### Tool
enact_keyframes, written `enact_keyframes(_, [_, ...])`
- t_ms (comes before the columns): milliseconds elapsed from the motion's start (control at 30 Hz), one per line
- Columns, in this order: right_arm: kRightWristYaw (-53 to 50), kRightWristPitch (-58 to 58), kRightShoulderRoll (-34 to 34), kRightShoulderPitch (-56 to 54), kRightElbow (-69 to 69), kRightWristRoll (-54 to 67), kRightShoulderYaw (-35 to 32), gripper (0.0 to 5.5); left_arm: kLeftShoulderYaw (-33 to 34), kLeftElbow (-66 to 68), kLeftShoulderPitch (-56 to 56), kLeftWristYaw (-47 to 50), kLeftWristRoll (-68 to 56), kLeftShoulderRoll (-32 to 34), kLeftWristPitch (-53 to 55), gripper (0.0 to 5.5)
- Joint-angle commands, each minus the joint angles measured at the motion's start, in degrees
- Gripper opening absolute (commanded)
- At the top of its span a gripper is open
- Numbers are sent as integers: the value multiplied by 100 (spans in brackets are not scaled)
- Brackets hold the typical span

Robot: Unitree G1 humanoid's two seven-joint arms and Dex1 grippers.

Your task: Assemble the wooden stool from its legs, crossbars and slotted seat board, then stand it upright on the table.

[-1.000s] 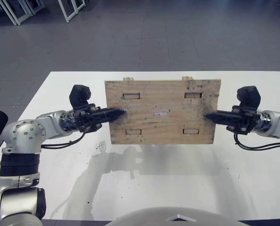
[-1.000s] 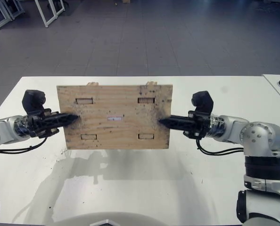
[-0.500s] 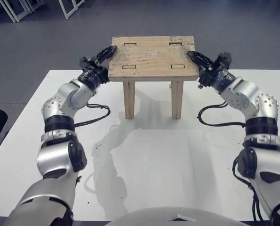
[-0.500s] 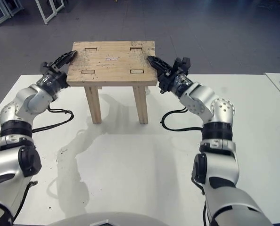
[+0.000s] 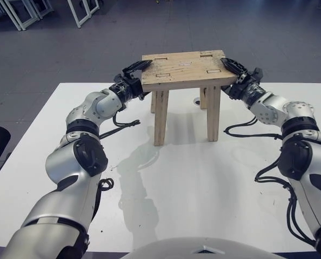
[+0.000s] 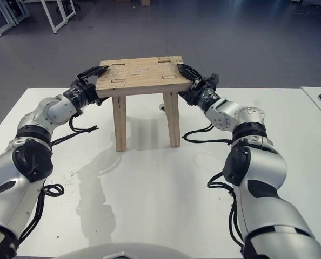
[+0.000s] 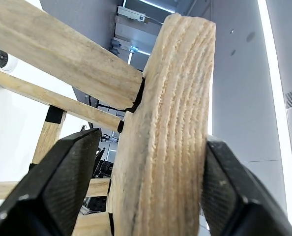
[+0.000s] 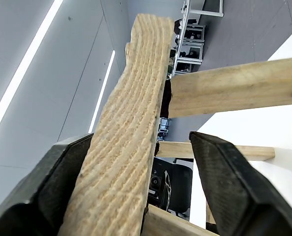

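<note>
Left wrist view, left jaws parted loosely astride the seat board (image 7: 170,123) edge, right jaws likewise, stool (image 5: 160,116) upright.

Silver arms (image 5: 90,110), black pincers (image 5: 140,67) (image 5: 230,63), black cables (image 5: 125,123)

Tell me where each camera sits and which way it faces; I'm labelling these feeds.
Left eye: on the head, facing forward and down at the stool on the table; both arms show.
Right eye: beside it, same aim, same arms.
Left wrist: on that wrist, looking along the left claw at one edge of the seat board.
Right wrist: likewise, along the right claw at the opposite edge.
Shared: both eyes see the whole stool; both wrists its seat board.
</note>
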Motion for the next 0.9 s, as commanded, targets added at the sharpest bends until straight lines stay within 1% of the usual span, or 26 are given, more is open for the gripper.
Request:
enact_keyframes(33, [-161,-128,-97,-133,-233,131,-764,343,379,-26,-318,-301,282,149,-189,309])
enact_keyframes(133, [-159,-5,64,-98,-439,26,-1026,343,549,-18,-296,-449,524,74,-175,309])
enact_keyframes(200, [-209,-160,99,-59,-532,-164,-1089,343,595,-99,-288,-639,750,60,-234,309])
enact_keyframes(333, [-749,-1012,100,223,-906,-676,-1131,343,-54,-669,-84,-928,1910,66,-759,309])
enact_keyframes(433, [-1266,-1539,315,836,-1949,-1222,-898,343,-228,-1748,260,-1014,2305,-113,-1021,309])
enact_keyframes(533, [-1783,-1845,812,2012,-4008,-1869,-302,343,-326,-3396,975,-920,2774,-362,-1888,309])
enact_keyframes(567, [-1911,-1989,945,2471,-4720,-2163,-27,343,-464,-4013,1312,-947,3039,-415,-2174,309])
enact_keyframes(600, [-2009,-2197,1030,2913,-5358,-2522,274,343,-725,-4668,1726,-1052,3452,-449,-2549,309])
enact_keyframes(633, [-2110,-2524,1124,3380,-5997,-2963,593,343,-1148,-5421,2304,-1313,4024,-459,-3072,309])
enact_keyframes(667, [-2182,-2719,1183,3679,-6421,-3244,794,343,-1435,-5959,2713,-1480,4405,-468,-3408,309])
enact_keyframes(767, [-2448,-3693,1329,4708,-7485,-4512,1535,343,-2205,-7524,4428,-1450,5556,-839,-4405,309])
enact_keyframes(833, [-2755,-4229,1412,5387,-7881,-5441,2086,343,-2935,-8107,5588,-1280,6630,-1102,-5273,309])
enact_keyframes(900, [-2907,-4588,1482,5864,-8070,-6038,2445,343,-3506,-8423,6426,-1051,7547,-1371,-6043,309])
